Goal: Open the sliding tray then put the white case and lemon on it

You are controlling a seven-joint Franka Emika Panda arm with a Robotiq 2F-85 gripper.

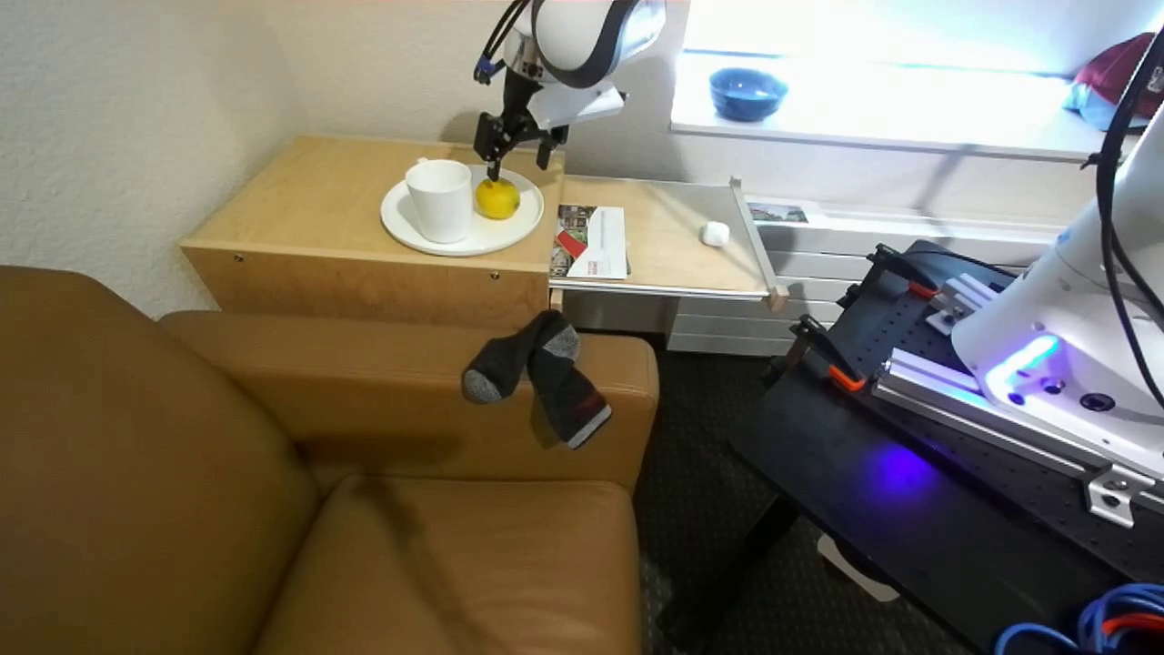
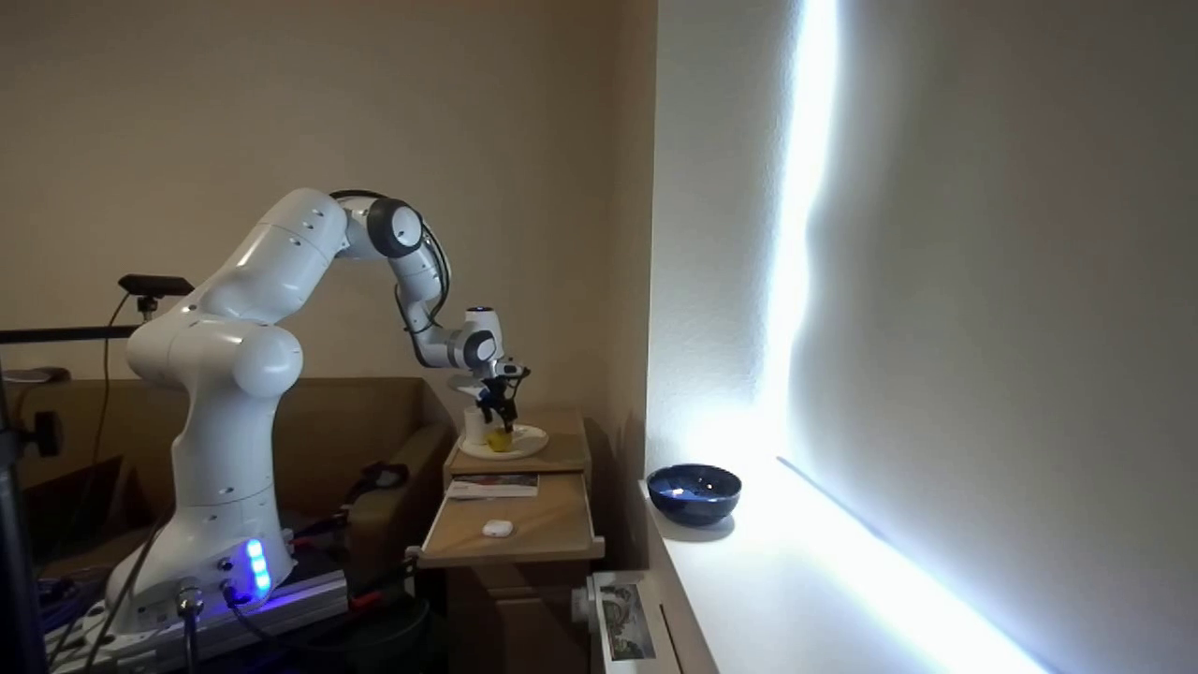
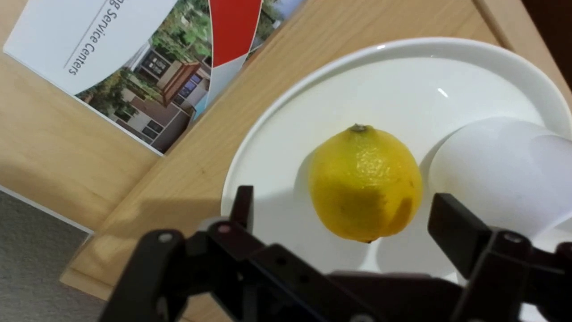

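In the wrist view, a glossy white-and-red paper brochure (image 3: 152, 76), printed with photographs of houses, reads "ng Service Centers", the start of the first word cut off by the top edge; in an exterior view its smaller print is too tiny to read. It lies on the flat, pale wooden rectangular sliding tray (image 1: 673, 250), pulled out from the light wooden side table (image 1: 309, 196); whether the brochure's edge runs under the tabletop cannot be told. Near the tray's outer end sits the tiny white rounded case (image 1: 716, 234). The small round bright-yellow lemon (image 3: 366, 183) rests on a round, glossy white plate (image 3: 402, 89) on the side table. The black two-fingered pincer (image 3: 343, 199) is spread wide above the plate, one finger to each side of the lemon with gaps showing, and has hold of nothing; one finger partly covers the white cylindrical mug (image 1: 441, 200) on the plate, which the wrist view cuts off at the right. Below the white windowsill (image 1: 846, 118), a rectangular paper picture (image 2: 627, 622) is too small to make out. At the sill's end, a maroon and pale-blue object (image 1: 1114, 77) is cut off and cannot be identified.
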